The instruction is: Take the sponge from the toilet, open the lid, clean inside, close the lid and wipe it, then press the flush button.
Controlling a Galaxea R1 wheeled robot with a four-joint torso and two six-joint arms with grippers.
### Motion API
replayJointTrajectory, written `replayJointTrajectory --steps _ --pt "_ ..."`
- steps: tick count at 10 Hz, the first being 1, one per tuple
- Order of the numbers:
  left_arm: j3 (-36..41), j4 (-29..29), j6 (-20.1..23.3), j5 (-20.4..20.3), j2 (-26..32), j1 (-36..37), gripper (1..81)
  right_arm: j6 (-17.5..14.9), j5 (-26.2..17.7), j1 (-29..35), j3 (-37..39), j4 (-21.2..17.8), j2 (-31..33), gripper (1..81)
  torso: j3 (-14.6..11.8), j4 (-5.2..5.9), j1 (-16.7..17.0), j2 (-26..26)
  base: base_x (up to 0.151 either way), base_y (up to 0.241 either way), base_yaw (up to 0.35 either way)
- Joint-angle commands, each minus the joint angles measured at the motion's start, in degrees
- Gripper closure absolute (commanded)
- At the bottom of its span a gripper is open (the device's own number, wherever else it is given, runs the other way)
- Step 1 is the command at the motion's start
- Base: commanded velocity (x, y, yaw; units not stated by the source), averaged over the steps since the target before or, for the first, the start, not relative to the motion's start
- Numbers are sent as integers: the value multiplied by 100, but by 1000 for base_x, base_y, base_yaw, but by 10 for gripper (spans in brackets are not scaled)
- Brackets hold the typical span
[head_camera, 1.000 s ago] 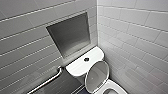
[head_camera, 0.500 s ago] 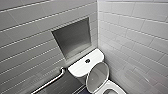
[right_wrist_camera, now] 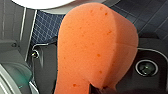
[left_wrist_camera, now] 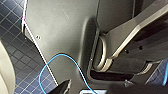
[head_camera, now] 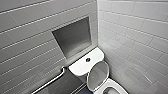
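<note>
A grey robot panel [left_wrist_camera: 60, 30] spans the middle, and a thin blue cable [left_wrist_camera: 61, 54] loops across it. Dark blue tiled floor [left_wrist_camera: 25, 60] lies beside it, bordered by a pale curved surface [left_wrist_camera: 5, 72].

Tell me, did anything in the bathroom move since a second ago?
Hardly anything. The whole head view slid a touch, so the camera moved, not the things. The lid stayed raised on the toilet, and the flush button looks the same.
</note>
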State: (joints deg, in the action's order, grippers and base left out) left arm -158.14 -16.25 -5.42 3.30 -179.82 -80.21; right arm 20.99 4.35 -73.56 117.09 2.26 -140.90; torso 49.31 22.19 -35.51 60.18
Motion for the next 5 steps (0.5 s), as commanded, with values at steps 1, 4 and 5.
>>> replayJointTrajectory --steps 1,4,5 --pt "544 341 -11 425 384 536 10 -69 119 -576 620 390 -397 811 0 -195 0 0 0 0 0" --pt "2293 780 -11 417 1473 1011 10 -60 505 -1016 753 416 -407 811 0 -317 2 2 0 0 0" --pt "2620 921 -11 417 1729 1230 10 -69 627 -1148 744 468 -398 811 0 -437 2 2 0 0 0"
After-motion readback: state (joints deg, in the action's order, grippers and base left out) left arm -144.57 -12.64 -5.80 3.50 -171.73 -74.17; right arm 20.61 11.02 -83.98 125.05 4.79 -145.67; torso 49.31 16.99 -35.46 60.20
